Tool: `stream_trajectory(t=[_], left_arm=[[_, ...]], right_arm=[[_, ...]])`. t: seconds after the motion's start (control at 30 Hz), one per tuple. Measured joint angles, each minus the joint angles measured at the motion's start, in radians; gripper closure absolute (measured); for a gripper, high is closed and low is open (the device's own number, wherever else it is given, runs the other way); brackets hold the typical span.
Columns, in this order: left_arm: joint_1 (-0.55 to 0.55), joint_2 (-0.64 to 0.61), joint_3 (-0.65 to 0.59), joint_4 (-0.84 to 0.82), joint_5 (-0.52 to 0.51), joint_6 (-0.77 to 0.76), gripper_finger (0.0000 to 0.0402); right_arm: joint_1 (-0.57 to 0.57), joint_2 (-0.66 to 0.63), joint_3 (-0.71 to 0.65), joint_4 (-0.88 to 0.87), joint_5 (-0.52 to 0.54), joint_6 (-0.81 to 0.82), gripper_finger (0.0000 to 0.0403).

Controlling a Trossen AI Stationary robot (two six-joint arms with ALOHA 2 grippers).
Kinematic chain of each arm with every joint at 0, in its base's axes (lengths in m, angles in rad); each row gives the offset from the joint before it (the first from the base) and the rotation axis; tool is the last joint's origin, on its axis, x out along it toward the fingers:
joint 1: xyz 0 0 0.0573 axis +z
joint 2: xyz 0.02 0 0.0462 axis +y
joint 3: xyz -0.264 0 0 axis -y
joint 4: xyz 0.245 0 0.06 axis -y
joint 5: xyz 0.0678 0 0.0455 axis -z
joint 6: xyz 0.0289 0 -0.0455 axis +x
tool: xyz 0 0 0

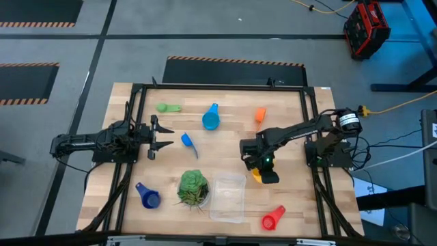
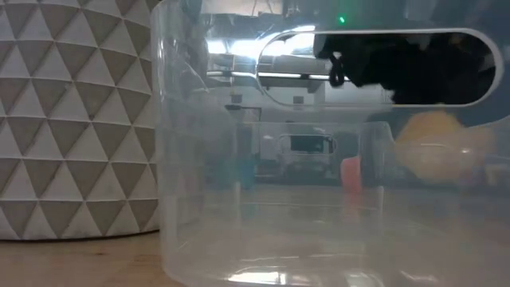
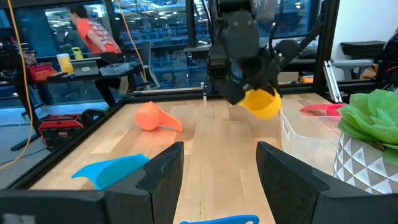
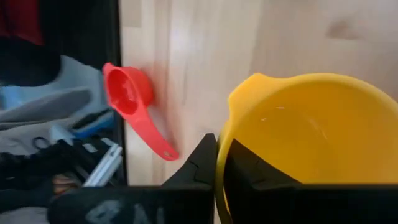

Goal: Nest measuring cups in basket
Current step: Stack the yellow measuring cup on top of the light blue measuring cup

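Note:
My right gripper (image 1: pixel 260 169) is shut on the yellow measuring cup (image 1: pixel 257 176), which hangs above the table just right of the clear basket (image 1: pixel 229 198). In the left wrist view the yellow cup (image 3: pixel 262 102) is off the wood. On the table lie the green (image 1: pixel 167 107), light blue (image 1: pixel 211 120), orange (image 1: pixel 260 115), blue (image 1: pixel 188 142), dark blue (image 1: pixel 147 197) and red (image 1: pixel 273 219) cups. My left gripper (image 1: pixel 166 134) waits open at the left side, level. My right gripper pinches the yellow cup's bowl wall at its rim (image 4: pixel 219 155), one finger (image 4: pixel 196 165) outside the bowl and the other inside it. The fingers slant down from the table's right side. The cup is lifted clear of the table and hangs tilted below the gripper.
A green leafy ball in a white patterned pot (image 1: pixel 193 188) stands against the basket's left side. A black frame (image 1: pixel 311 130) runs round the table. Bare wood lies between the orange cup and the basket.

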Motion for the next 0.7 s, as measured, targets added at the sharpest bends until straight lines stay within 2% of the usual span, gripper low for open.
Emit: stream_trajectory(t=[0.3,0.7], left_arm=[[0.000,0.000,0.000,0.000,0.000,0.000,0.0207],[0.000,0.000,0.000,0.000,0.000,-0.001,0.0207]], right_arm=[[-0.046,0.000,0.229,-0.209,0.170,-0.112,0.0386],[-0.150,-0.001,0.406,-0.226,0.409,-0.431,0.0386]])
